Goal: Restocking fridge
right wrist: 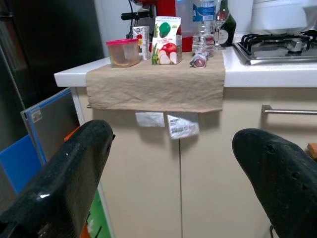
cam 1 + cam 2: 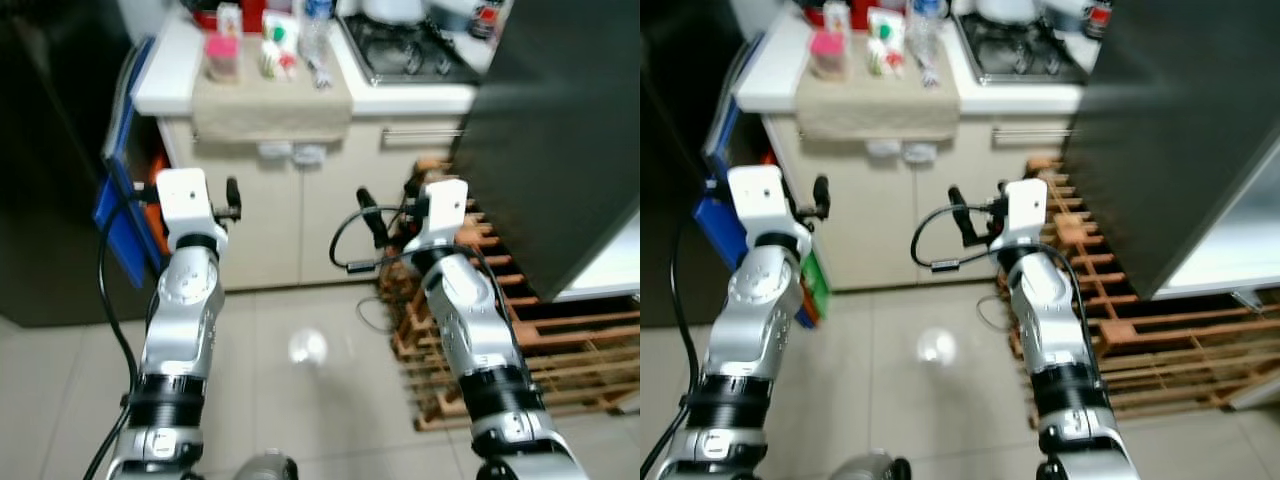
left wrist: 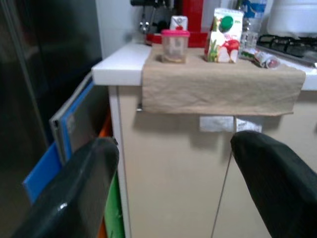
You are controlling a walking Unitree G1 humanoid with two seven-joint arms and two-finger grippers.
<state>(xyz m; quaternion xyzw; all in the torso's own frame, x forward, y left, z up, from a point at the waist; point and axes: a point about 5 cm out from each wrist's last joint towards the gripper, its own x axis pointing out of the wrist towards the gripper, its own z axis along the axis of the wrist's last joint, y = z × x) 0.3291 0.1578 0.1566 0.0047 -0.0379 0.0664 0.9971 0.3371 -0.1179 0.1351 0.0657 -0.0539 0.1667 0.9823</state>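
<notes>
On the white counter (image 2: 160,90) a beige cloth (image 2: 270,108) carries a pink-lidded tub (image 1: 123,51), a red-and-green juice carton (image 1: 167,39), a small white carton (image 1: 142,39), a clear water bottle (image 2: 315,30) and a small can lying on its side (image 1: 199,60). Both arms are raised in front of the cabinet doors, below counter height. My left gripper (image 3: 173,148) is open and holds nothing. My right gripper (image 1: 173,136) is open too, nothing between its fingers. A dark fridge door (image 2: 560,130) stands open at the right.
A gas hob (image 2: 410,50) sits right of the cloth. A wooden slatted rack (image 2: 570,350) lies on the floor at the right, under the fridge door. Blue and grey boards (image 2: 120,200) lean against the cabinet's left end. Pale floor tiles (image 2: 300,400) lie between my arms.
</notes>
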